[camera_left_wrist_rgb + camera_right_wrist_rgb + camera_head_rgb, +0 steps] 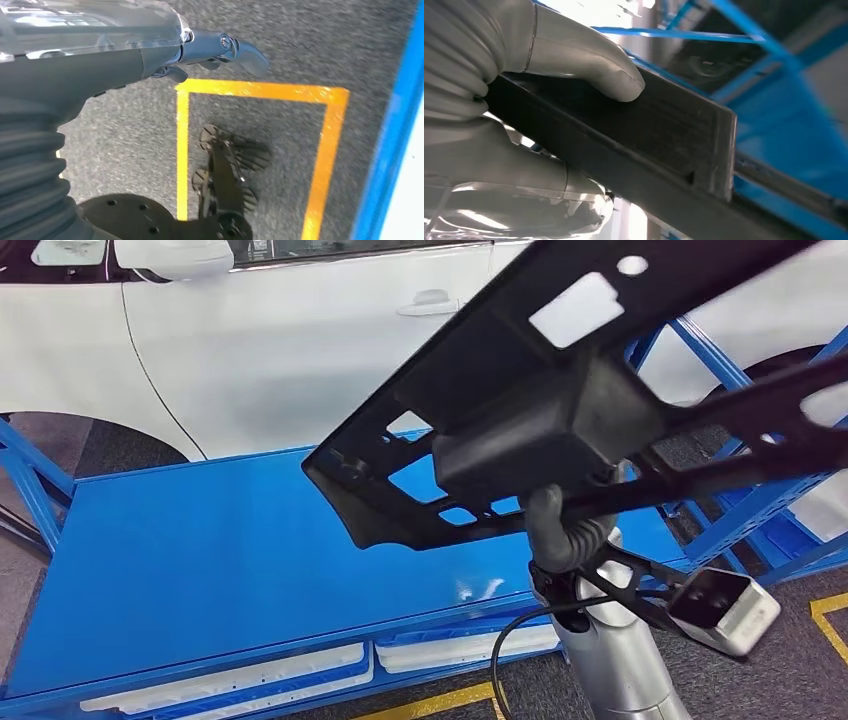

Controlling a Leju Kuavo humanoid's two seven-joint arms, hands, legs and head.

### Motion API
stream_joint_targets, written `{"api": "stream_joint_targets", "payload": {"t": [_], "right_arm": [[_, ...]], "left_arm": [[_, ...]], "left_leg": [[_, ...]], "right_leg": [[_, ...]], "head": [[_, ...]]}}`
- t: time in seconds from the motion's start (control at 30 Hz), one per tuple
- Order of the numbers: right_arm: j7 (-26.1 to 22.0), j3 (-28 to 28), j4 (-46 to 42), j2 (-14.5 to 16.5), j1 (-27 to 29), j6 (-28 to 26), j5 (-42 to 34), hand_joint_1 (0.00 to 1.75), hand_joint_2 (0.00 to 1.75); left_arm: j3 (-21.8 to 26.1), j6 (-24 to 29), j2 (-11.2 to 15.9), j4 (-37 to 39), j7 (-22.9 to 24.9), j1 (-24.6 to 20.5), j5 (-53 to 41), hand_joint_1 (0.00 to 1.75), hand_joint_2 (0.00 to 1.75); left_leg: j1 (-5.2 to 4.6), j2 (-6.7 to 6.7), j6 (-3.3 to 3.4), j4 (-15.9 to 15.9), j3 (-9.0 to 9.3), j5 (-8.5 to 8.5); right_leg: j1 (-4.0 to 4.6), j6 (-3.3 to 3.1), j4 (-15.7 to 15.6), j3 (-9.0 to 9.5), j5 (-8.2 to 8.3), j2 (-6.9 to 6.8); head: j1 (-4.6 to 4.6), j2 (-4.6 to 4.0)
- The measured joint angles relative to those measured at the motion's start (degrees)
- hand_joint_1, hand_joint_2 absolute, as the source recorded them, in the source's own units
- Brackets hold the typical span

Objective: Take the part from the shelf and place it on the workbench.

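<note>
Floor (790, 680): dark grey carpet, nearest, with yellow line (425, 705) running along the near edge of the workbench and a yellow corner at the near right. Left hand (220, 52): seen in the left wrist view over the carpet, above a yellow outlined box (260, 90); fingers apart, nothing in them. Right arm (610, 640): silver, rising from the near right, wrist camera (725, 608) fixed at its side. Right hand (560, 525): grips the part from below; in the right wrist view the thumb (589, 57) lies flat on the part's dark face. Part (540, 400): large black plastic frame with cut-outs and a boxy block at mid-span, held tilted in the air above the right half of the workbench, apart from its surface, far end rising toward the upper right. Workbench (220, 560): broad flat blue top, glossy, with white strips (240, 680) under its near edge. Shelf (740, 510): blue metal framing at the right, behind the part. Car (260, 340): white body with door handle and mirror, farthest, across the back of the room beyond the workbench.
</note>
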Motion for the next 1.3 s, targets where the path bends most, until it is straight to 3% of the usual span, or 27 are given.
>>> {"api": "stream_joint_targets", "payload": {"t": [0.1,0.17,0.27,0.3,0.33,0.37,0.43,0.5,0.63,0.7,0.77,0.83,0.87,0.9,0.97,1.0,1.07,1.13,1.17,1.2,1.3], "right_arm": [[0.03,-0.20,-4.08,0.30,1.74,0.79,-0.19,1.75,1.75],[0.05,-0.12,-5.23,0.31,2.66,0.58,-0.25,1.75,1.75],[0.06,0.42,-5.68,0.42,4.08,1.06,-0.12,1.75,1.75],[0.07,0.66,-5.54,0.45,4.62,1.60,0.36,1.75,1.75],[0.07,0.93,-5.26,0.44,5.11,2.16,1.13,1.75,1.75],[0.08,1.34,-4.79,0.41,5.55,2.64,2.03,1.75,1.75],[0.08,2.42,-3.61,0.37,6.16,2.83,4.03,1.75,1.75],[0.08,3.89,-2.24,0.34,6.43,1.69,6.11,1.75,1.75],[0.08,7.61,0.78,0.19,6.51,-1.08,7.75,1.75,1.75],[0.08,8.93,1.92,0.01,6.46,-1.40,7.25,1.75,1.75],[0.08,9.86,3.03,-0.20,6.46,-1.46,6.64,1.75,1.75],[0.08,10.57,4.06,-0.42,6.51,-1.47,6.38,1.75,1.75],[0.08,10.87,4.49,-0.51,6.49,-1.47,6.27,1.75,1.75],[0.07,11.16,4.85,-0.57,6.45,-1.43,6.08,1.75,1.75],[0.06,11.73,5.41,-0.62,6.22,-1.40,5.44,1.75,1.75],[0.06,11.96,5.59,-0.62,6.09,-1.44,5.05,1.75,1.75],[0.05,12.33,5.85,-0.62,5.88,-1.70,4.47,1.75,1.75],[0.05,12.61,5.99,-0.62,5.83,-2.13,4.14,1.75,1.75],[0.05,12.73,6.01,-0.62,5.81,-2.41,4.04,1.75,1.75],[0.05,12.80,6.00,-0.62,5.83,-2.68,3.99,1.75,1.75],[0.05,12.88,5.96,-0.62,6.01,-3.34,3.94,1.75,1.75]], "left_arm": [[0.29,-0.04,-0.02,-0.01,-0.95,-0.14,-0.34,0.00,1.75],[0.41,-0.08,0.00,-0.01,-1.26,-0.23,-0.44,0.00,1.75],[0.47,0.19,-0.05,0.01,-1.34,-0.34,-0.69,0.00,1.75],[0.47,0.34,-0.07,0.01,-1.32,-0.33,-0.84,0.00,1.75],[0.47,0.47,-0.07,0.00,-1.30,-0.33,-0.99,0.00,1.75],[0.46,0.58,-0.07,0.00,-1.27,-0.35,-1.15,0.00,1.75],[0.45,0.71,-0.04,-0.01,-1.21,-0.50,-1.47,0.00,1.75],[0.45,0.75,0.01,-0.01,-1.12,-0.77,-1.73,0.00,1.75],[0.45,0.89,0.03,-0.01,-0.81,-0.98,-1.98,0.00,1.75],[0.45,0.90,0.02,-0.01,-0.56,-1.08,-2.01,0.00,1.75],[0.45,0.92,0.02,-0.01,-0.37,-1.15,-2.00,0.00,1.75],[0.45,0.96,0.02,-0.01,-0.27,-1.14,-1.97,0.00,1.75],[0.45,0.99,0.02,-0.01,-0.21,-1.13,-1.91,0.00,1.75],[0.45,1.05,0.02,-0.01,-0.07,-1.13,-1.84,0.00,1.75],[0.47,1.19,0.02,-0.01,0.29,-1.14,-1.65,0.00,1.75],[0.49,1.27,0.02,-0.01,0.51,-1.13,-1.55,0.00,1.75],[0.54,1.40,0.03,-0.01,0.78,-1.09,-1.36,0.00,1.75],[0.60,1.49,0.09,-0.01,0.96,-0.92,-1.22,0.00,1.75],[0.63,1.50,0.14,-0.01,1.05,-0.83,-1.17,0.00,1.75],[0.66,1.48,0.18,-0.01,1.17,-0.69,-1.13,0.00,1.75],[0.80,1.38,0.19,-0.01,1.48,-0.43,-0.95,0.00,1.75]], "left_leg": [[-0.08,0.01,-0.93,-0.40,0.09,0.01],[-0.17,0.17,-1.45,0.85,-0.22,-1.19],[-0.13,0.43,-1.88,10.49,-4.38,-6.61],[-0.11,0.45,-1.97,13.74,-5.85,-7.92],[-0.11,0.45,-1.99,15.17,-6.45,-8.15],[-0.12,0.45,-1.94,14.47,-5.97,-7.31],[-0.17,0.46,-1.49,7.24,-2.13,-3.61],[-0.38,0.46,-0.95,0.74,1.15,-1.20],[-0.49,0.50,0.11,-1.02,1.36,0.00],[-0.20,0.64,0.76,-1.46,0.91,0.82],[-0.18,0.75,1.02,-1.48,-0.06,1.55],[-0.19,0.80,0.93,-1.36,-1.23,2.31],[-0.19,0.82,0.83,-1.26,-1.78,2.67],[-0.17,0.82,0.69,-1.13,-2.29,3.00],[-0.19,0.77,0.29,-0.85,-3.12,3.61],[-0.21,0.74,-0.02,-0.82,-3.35,3.94],[-0.19,0.72,-0.77,-0.93,-3.55,4.70],[-0.14,0.70,-1.57,-1.16,-3.78,5.35],[-0.10,0.68,-1.85,-0.76,-4.20,4.66],[-0.07,0.66,-2.07,0.66,-4.84,2.88],[0.08,0.67,-2.46,10.98,-7.57,-5.44]], "right_leg": [[0.11,-0.49,-1.30,0.40,0.11,0.12],[-0.26,-1.04,-2.07,0.88,0.47,0.10],[-0.32,-1.58,-2.45,1.13,0.77,-0.16],[-0.22,-1.65,-2.35,1.02,0.81,-0.21],[-0.12,-1.68,-2.23,0.89,0.83,-0.21],[-0.04,-1.70,-2.11,0.78,0.84,-0.18],[0.08,-1.68,-1.88,0.67,0.83,-0.11],[0.34,-1.44,-1.61,0.46,0.90,-0.08],[0.36,-0.27,-1.30,-0.10,1.11,-0.02],[0.19,0.39,1.31,-1.12,-1.47,0.02],[-0.26,1.04,8.48,-3.71,-6.44,0.00],[-0.65,1.51,14.56,-5.39,-9.37,-0.02],[-0.80,1.63,14.47,-4.62,-9.08,-0.04],[-0.92,1.64,11.88,-2.56,-7.82,-0.07],[-0.98,1.38,3.37,3.09,-5.27,-0.11],[-0.81,1.12,0.19,5.03,-4.37,-0.07],[-0.41,0.56,-2.18,6.07,-3.92,0.02],[-0.40,-0.25,-2.40,5.39,-2.91,-0.04],[-0.49,-0.77,-2.61,4.91,-2.31,-0.12],[-0.60,-1.25,-2.87,4.33,-1.59,-0.21],[-0.38,-1.97,-2.95,2.09,0.33,-0.34]], "head": [[-0.01,0.00],[-0.01,0.00],[-0.01,0.00],[-0.01,0.00],[-0.01,0.00],[-0.01,0.00],[-0.01,0.00],[-0.01,0.00],[-0.01,0.00],[0.00,0.00],[0.00,0.00],[0.00,0.00],[0.00,0.00],[0.00,0.00],[0.00,0.00],[0.00,0.00],[-0.01,0.00],[-0.01,0.00],[-0.01,0.00],[-0.01,0.00],[-0.01,0.00]]}}
